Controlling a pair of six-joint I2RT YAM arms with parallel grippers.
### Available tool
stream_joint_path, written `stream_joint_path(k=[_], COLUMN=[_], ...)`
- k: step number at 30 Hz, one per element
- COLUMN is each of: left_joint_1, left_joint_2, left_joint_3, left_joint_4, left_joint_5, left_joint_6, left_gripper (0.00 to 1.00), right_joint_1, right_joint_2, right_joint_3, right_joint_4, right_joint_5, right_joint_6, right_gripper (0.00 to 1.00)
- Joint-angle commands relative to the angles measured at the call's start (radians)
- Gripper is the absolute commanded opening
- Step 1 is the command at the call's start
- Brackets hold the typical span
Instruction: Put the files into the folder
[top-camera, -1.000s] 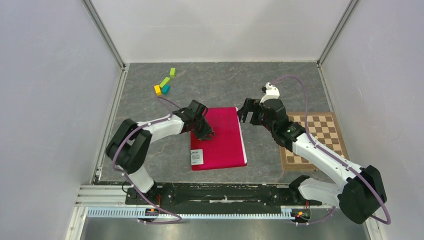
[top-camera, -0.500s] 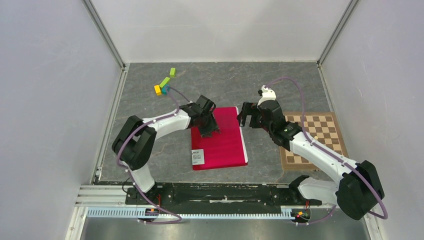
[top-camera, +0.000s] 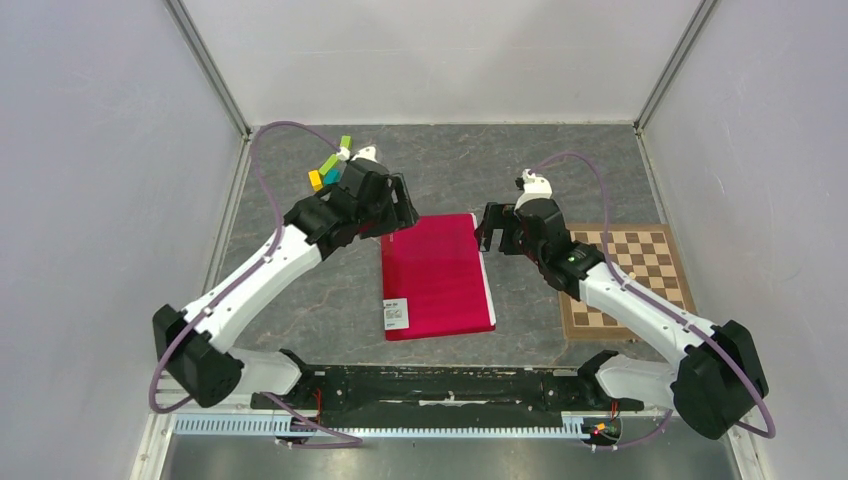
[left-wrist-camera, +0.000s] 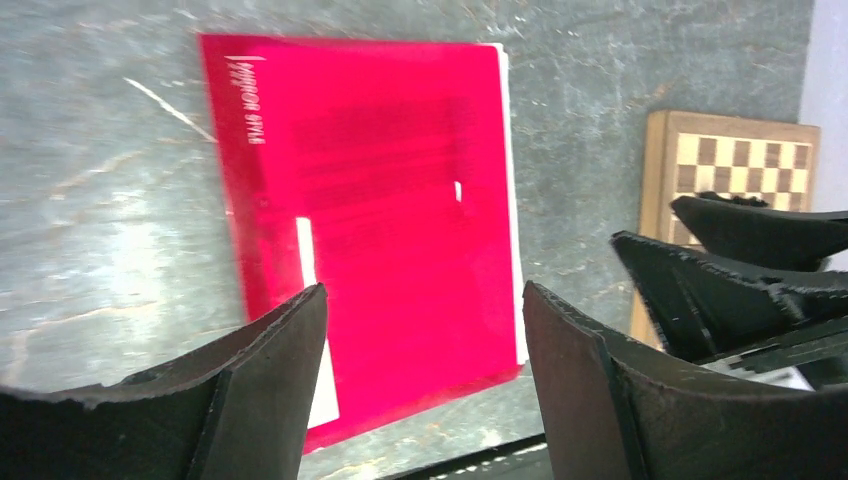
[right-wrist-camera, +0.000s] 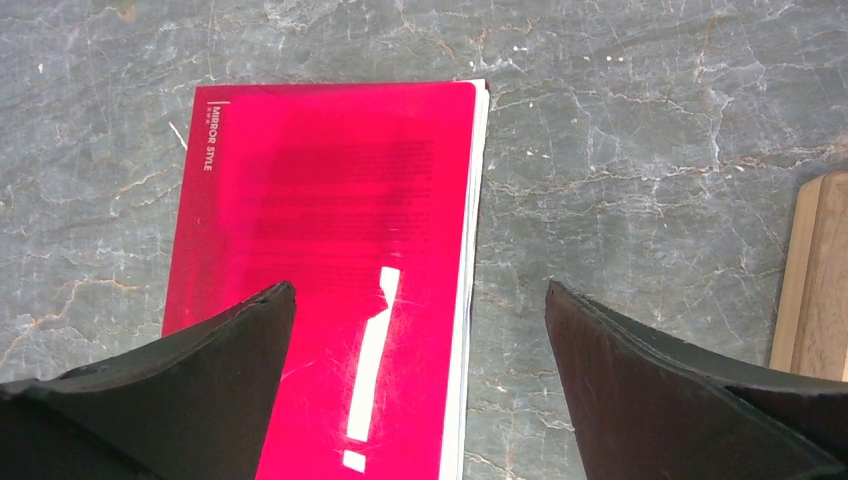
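Two grippers, both empty, w/ one folder between them.

Item 1: folder (top-camera: 436, 275), red, closed, is lying flat at table ctr, its long sides running near to far. Barcode label (top-camera: 394, 314) is sitting at its near-left corner. "MIRROR STYLE" is printed along the far-left corner (legible from the right wrist).

Item 2: files (right-wrist-camera: 468, 260), white sheets, are sitting inside the folder. They are showing only as a thin white strip along its right side, and dark text is ghosting dimly through the red cover. Sheet count: cannot tell.

Item 3: left gripper (top-camera: 398, 205) is hovering above the folder's far-left corner, fingers spread wide, nothing between them. From its wrist cam the folder is filling the gap between the two black fingers (left-wrist-camera: 270, 370).

Item 4: right gripper (top-camera: 487, 228) is hovering just off the folder's far-right corner, jaws likewise wide apart and gripping nothing. Through the gap its cam is showing the folder's right half and bare table (right-wrist-camera: 640, 180).

Misc.: chessboard (top-camera: 625, 280), brown, is lying right of the folder, apart from it, partly under the right arm. Small coloured blocks (top-camera: 328, 170) (yellow, green, teal) are lying far-left, just beyond the left wrist.
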Motion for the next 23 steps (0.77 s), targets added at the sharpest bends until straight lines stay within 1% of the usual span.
stream_joint_path(k=[1, 3, 8, 23], left_joint_1=[-0.001, -0.001, -0.001, 0.000], left_joint_2=[-0.086, -0.112, -0.163, -0.179], left_joint_3=[0.008, -0.007, -0.059, -0.097], left_joint_4=[-0.093, -0.107, -0.093, -0.062], left_joint_5=[-0.147, -0.180, -0.197, -0.183], left_joint_6=[0.138, 0.150, 0.176, 0.173], left_gripper=[0.78, 0.79, 0.80, 0.82], right_joint_1=[-0.002, -0.002, -0.002, -0.001], right_joint_2=[-0.024, -0.029, -0.048, -0.051], right_joint_3=[0.062, 0.065, 0.063, 0.063], right_joint_4=[0.019, 0.016, 0.002, -0.009], right_joint_5=[0.021, 0.016, 0.031, 0.036], right_joint_6=[-0.015, -0.015, -0.025, -0.035], right_gripper=[0.98, 0.98, 0.98, 0.98])
